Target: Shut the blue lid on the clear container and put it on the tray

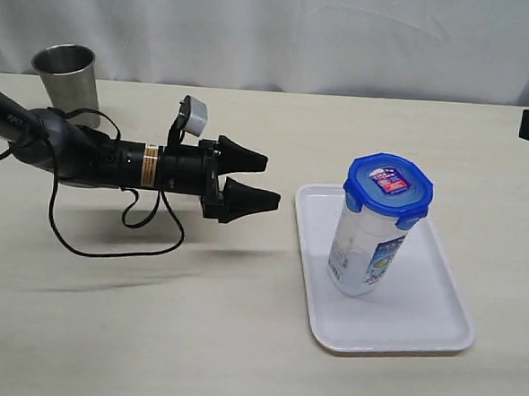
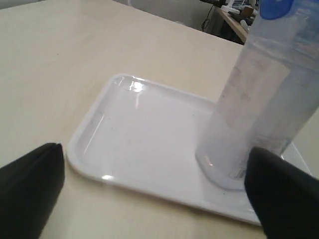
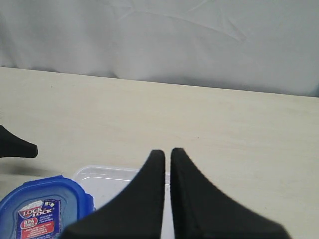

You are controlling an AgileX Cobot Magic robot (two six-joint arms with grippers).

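Tall translucent plastic canister with blue-and-white printed label (image 1: 364, 258): upright on flat white rectangular plastic tray with low rim (image 1: 391, 336), left of the tray's middle in the exterior view. Capped by bright-blue rounded-square plastic lid (image 1: 388, 186), seated flat on the mouth, sticker on top, visible side tabs folded down.

Tray flat on pale wood-grain worktop (image 1: 193, 337), right of centre.

Left pincer (image 1: 272, 180): black fingers spread wide, nothing between them. Held level above the worktop, tips aimed at the tray, just short of its near-left edge and apart from the canister. In the left wrist view, canister base seen close to one fingertip, contact impossible to tell from there. Black cable (image 1: 109, 242) looping below the arm clear of the worktop.

Right pincer (image 3: 167, 152): fingers pressed together, gripping nothing, raised over the worktop, well apart from the canister. Only a dark block of that arm visible at the far right edge of the exterior view.

Grey steel cup (image 1: 67, 78): upright at the far left, behind the left arm.
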